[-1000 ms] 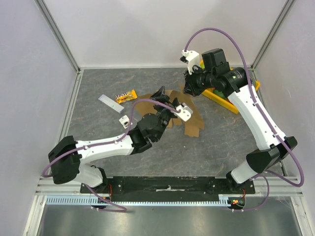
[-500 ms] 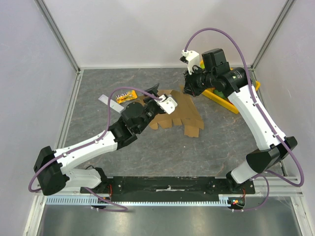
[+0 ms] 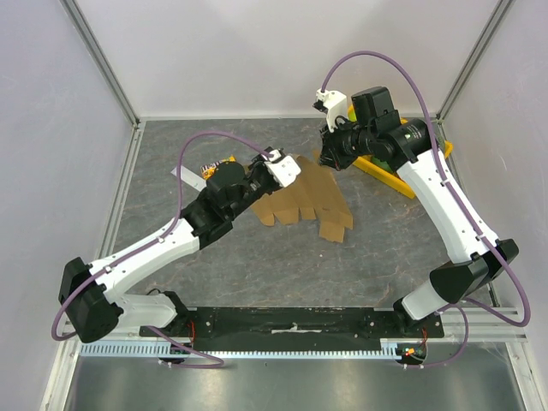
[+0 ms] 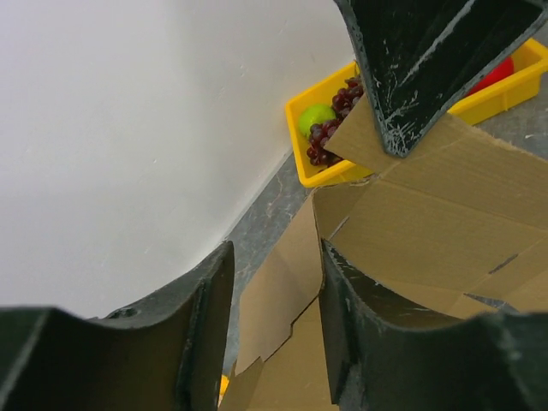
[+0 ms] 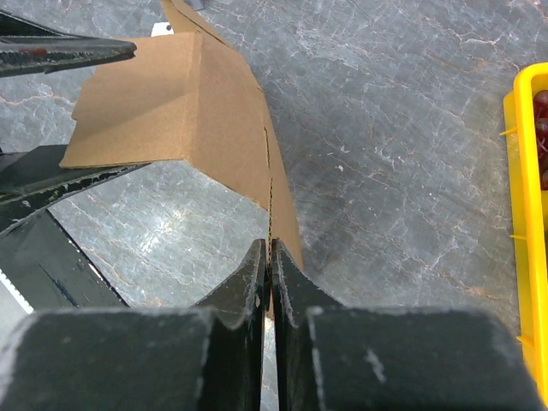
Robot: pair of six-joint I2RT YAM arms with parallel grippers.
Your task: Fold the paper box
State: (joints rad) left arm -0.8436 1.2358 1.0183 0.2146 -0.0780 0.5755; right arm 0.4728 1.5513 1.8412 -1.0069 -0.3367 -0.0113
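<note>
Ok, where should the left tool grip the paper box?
On the paper box, the edge beside the right tool, coming edge-on from the left: that end is lifted off the table, thin enough for the left tool to straddle.

A grey, marble-veined surface (image 3: 282,265) lies under soft, even light, boxed in by plain white walls (image 3: 257,60) on three sides, with slanting aluminium posts (image 3: 100,58) at the back corners.

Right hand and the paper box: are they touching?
Touching. The right wrist view shows the right hand pinched shut on the near edge of the paper box, the cardboard running straight in between its fingers.
</note>
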